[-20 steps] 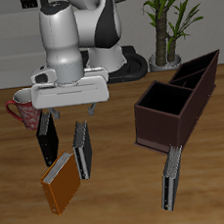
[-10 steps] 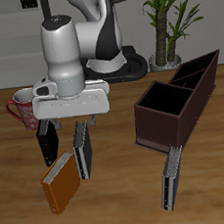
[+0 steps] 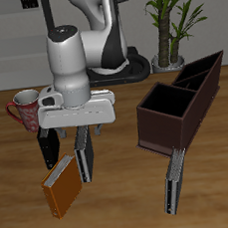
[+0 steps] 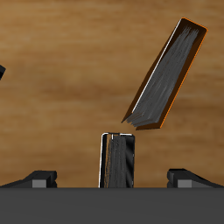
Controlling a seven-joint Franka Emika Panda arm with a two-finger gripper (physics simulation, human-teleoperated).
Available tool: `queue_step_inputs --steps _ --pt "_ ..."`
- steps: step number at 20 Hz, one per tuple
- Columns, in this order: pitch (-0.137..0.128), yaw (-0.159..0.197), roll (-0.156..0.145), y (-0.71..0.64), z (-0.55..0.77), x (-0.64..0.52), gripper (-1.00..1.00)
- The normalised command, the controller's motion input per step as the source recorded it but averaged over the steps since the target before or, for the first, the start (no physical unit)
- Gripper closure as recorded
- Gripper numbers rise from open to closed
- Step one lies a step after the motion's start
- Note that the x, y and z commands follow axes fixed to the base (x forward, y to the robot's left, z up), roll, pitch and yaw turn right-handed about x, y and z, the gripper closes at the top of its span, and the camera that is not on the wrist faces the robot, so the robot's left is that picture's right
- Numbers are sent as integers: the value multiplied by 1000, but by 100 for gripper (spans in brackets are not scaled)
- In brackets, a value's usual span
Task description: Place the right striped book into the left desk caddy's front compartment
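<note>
The right striped book (image 3: 85,155) is thin and dark grey with lengthwise stripes. It lies on the table beside the orange book (image 3: 62,188). My gripper (image 3: 85,131) hovers just above its far end, open and empty. In the wrist view the book's end (image 4: 118,162) sits between my spread fingertips (image 4: 39,179), untouched. The other striped book (image 3: 175,180) lies nearer the table's front edge, before the caddies. Two dark desk caddies stand end to end; the right desk caddy is the one nearer the plant, and the left one (image 3: 169,120) stands in front of it.
A plain black book (image 3: 49,145) lies close beside the striped book, and a patterned mug (image 3: 25,108) stands behind it. The orange book also shows in the wrist view (image 4: 166,74). A potted plant (image 3: 165,20) stands at the back.
My gripper has come down and slightly toward the table's front, closer to the striped book's far end. The fingers stay open. No object has moved.
</note>
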Motion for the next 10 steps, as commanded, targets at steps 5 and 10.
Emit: queue_step_inputs --steps 5,10 --pt "20 -14 -13 -77 -206 -13 -100" --pt "16 -16 4 15 -238 -23 -100"
